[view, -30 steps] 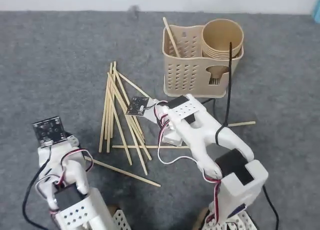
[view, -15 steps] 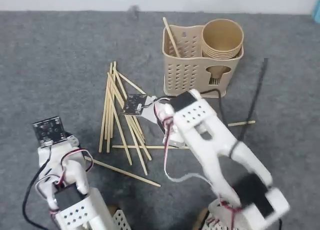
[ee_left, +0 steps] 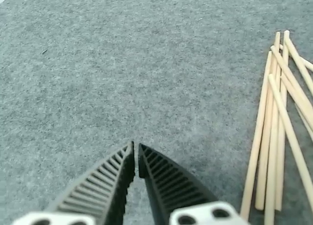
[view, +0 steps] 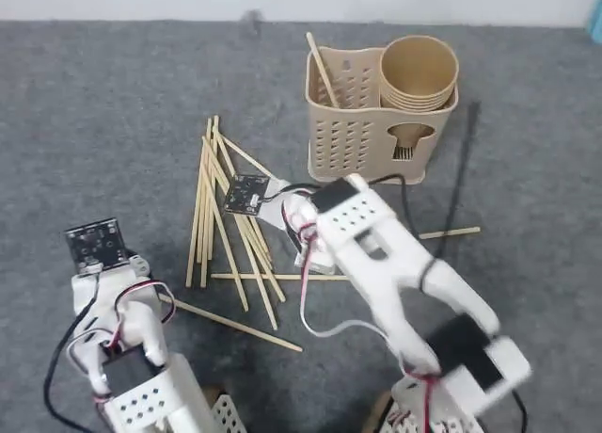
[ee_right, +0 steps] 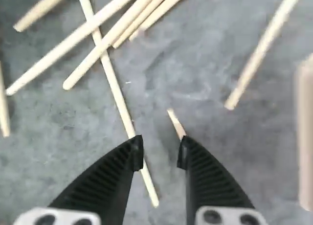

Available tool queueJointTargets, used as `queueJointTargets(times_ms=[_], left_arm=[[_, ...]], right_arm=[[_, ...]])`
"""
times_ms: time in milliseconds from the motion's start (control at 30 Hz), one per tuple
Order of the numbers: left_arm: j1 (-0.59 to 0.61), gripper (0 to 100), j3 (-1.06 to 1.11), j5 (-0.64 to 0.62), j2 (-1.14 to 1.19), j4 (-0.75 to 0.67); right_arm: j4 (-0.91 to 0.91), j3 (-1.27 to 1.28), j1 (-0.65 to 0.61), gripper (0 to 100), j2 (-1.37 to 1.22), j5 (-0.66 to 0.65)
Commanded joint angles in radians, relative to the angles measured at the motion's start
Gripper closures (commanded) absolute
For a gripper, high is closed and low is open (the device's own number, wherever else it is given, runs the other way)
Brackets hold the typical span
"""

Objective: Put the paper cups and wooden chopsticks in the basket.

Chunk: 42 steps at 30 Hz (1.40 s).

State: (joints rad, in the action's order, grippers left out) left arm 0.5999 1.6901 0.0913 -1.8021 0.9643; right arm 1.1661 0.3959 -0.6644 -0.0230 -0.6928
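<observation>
The beige perforated basket (view: 357,136) stands at the back, with a stack of paper cups (view: 419,71) in one compartment and one chopstick (view: 322,68) leaning in the other. Several wooden chopsticks (view: 214,202) lie fanned out on the grey mat. My right gripper (ee_right: 159,149) hovers low over the edge of that pile, open by a narrow gap; one chopstick (ee_right: 117,95) runs under a finger and a short tip (ee_right: 175,123) lies just ahead. My left gripper (ee_left: 136,152) is shut and empty over bare mat, with chopsticks (ee_left: 274,132) off to its side.
A lone chopstick (view: 451,232) lies on the mat beyond the right arm (view: 395,264). Another (view: 235,324) lies diagonally near the left arm (view: 122,329). A black cable (view: 456,184) swings beside the basket.
The right arm has swung and shifted slightly toward the chopstick pile; its cable whipped to the right. The left arm has stayed still.
</observation>
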Motion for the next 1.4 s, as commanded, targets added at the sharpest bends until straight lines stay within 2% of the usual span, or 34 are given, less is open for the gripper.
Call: queueJointTargets(times_ms=[0, 233, 367, 600, 967, 1100, 1367], left_arm=[[0.002, 98, -0.005, 0.014, -0.020, 0.000], [-0.002, 98, -0.005, 0.015, -0.020, 0.000], [-0.003, 98, -0.005, 0.015, -0.020, 0.000], [-0.003, 98, -0.005, 0.015, -0.020, 0.000], [-0.003, 98, -0.005, 0.015, -0.020, 0.000], [-0.003, 98, -0.005, 0.015, -0.020, 0.000], [-0.003, 98, -0.005, 0.015, -0.020, 0.000]], right_arm=[[-0.030, -0.124, 0.027, 90.7, -0.101, -0.014], [0.021, -0.284, 0.076, 87.8, -0.285, -0.018], [0.108, -0.318, 0.084, 87.8, -0.308, -0.086], [0.145, -0.315, 0.084, 87.9, -0.308, -0.094], [0.067, -0.304, 0.084, 89.0, -0.410, -0.086], [0.070, -0.299, 0.082, 99.7, -0.360, -0.081], [0.209, -0.299, 0.079, 99.1, -0.061, -0.018]])
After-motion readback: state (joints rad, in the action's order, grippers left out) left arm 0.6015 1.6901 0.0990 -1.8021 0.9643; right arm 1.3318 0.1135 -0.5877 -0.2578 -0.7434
